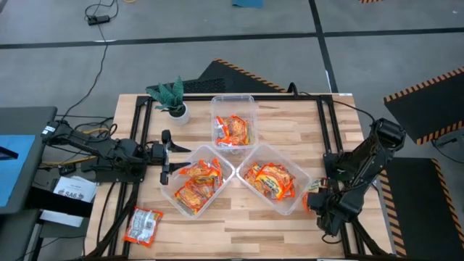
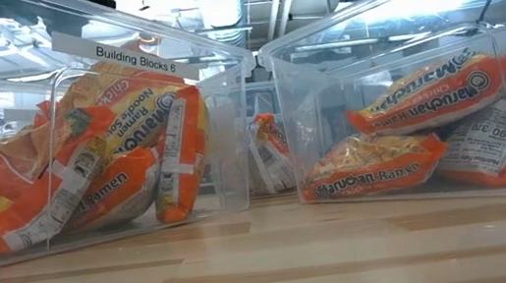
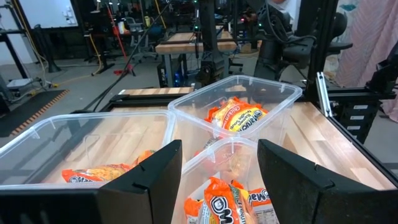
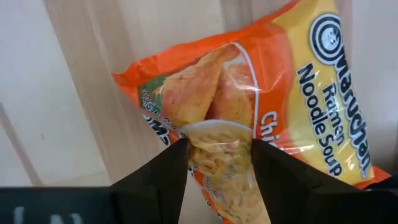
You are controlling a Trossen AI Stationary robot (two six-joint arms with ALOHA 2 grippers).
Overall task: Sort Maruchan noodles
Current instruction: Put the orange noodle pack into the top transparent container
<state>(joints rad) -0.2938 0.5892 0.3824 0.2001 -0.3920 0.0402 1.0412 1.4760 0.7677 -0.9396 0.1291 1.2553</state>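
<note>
Orange-red Maruchan noodle packets fill three clear tubs: the far one [image 1: 251, 101], the near-left one [image 1: 165, 190] and the near-right one [image 1: 304, 190]. A loose packet [image 1: 143, 225] lies flat near the table's near-left corner. Another packet [image 1: 312, 198] lies at the table's right edge under my right gripper [image 1: 320, 204], which is part open. My left gripper [image 1: 165, 154] is open and hovers level at the near-left tub's left rim. In the left wrist view its fingers [image 3: 219, 149] frame the tubs without touching anything. My right gripper [image 4: 219, 146] has its two open fingers at the noodle packet [image 4: 280, 93]. It is over a narrow end part showing noodles [image 4: 217, 158], coming from above and pointing down. The wrapper lies unpinched beneath the fingers. The rest of the packet spreads over the wooden table top.
A small green potted plant [image 1: 172, 98] stands at the far-left corner. Dark frame rails run along the table's left and right sides. In the low view the near-left tub [image 2: 229, 115] and the near-right tub [image 2: 296, 96] stand side by side. Bare wood lies along the near edge.
</note>
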